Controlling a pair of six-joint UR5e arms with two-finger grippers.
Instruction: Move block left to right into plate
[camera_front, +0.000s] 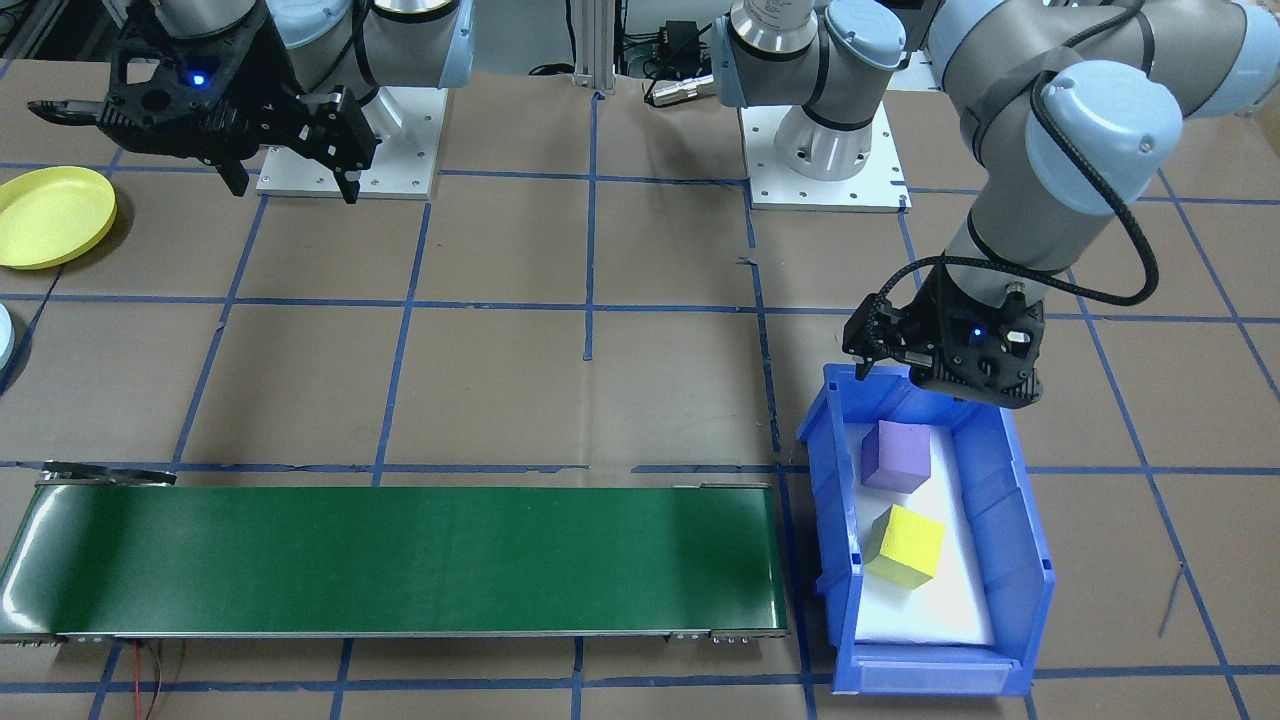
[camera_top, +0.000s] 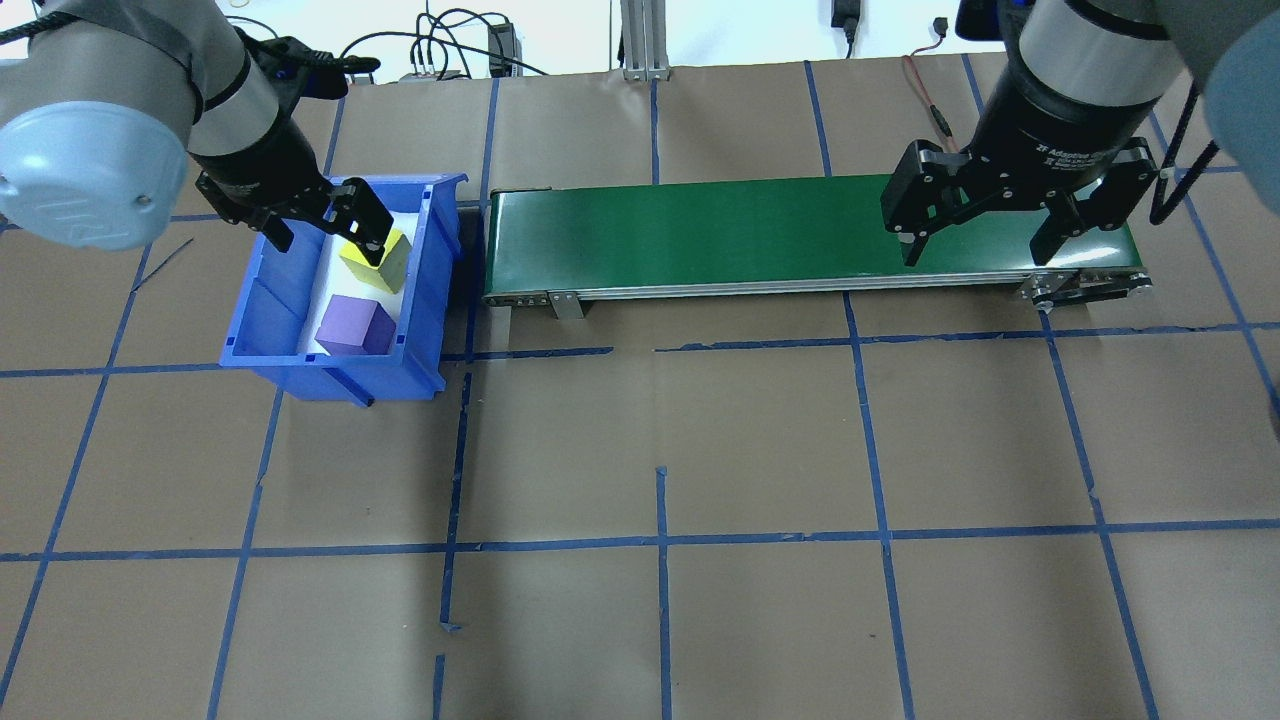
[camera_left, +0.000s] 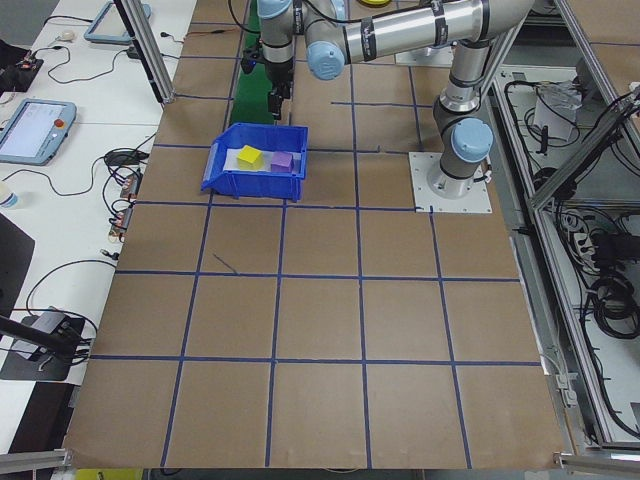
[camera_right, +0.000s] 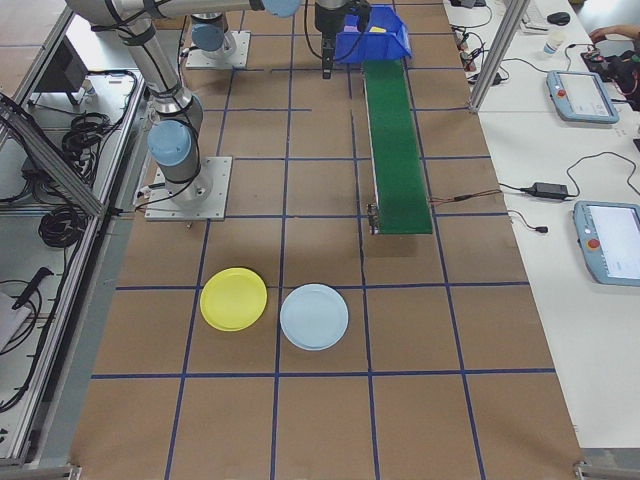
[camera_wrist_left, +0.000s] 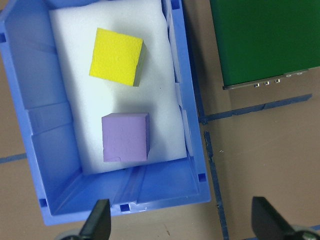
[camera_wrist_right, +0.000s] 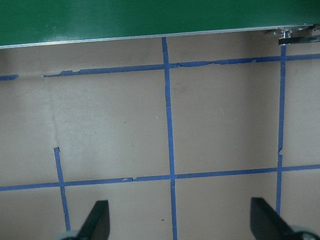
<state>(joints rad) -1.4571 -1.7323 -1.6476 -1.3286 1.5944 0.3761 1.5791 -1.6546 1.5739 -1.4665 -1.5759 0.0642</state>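
While both grippers' fingers gape (empty), left gripper (camera_top: 323, 228) hovers over bin (camera_top: 262, 300).

A yellow block (camera_wrist_left: 116, 55) and a purple block (camera_wrist_left: 125, 136) sit apart on white foam, upper left of the left wrist view. A yellow plate (camera_right: 233, 299) lies lower left of the right-side view.

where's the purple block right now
The purple block lies on white foam inside the blue bin, beside the yellow block, under the open left gripper.
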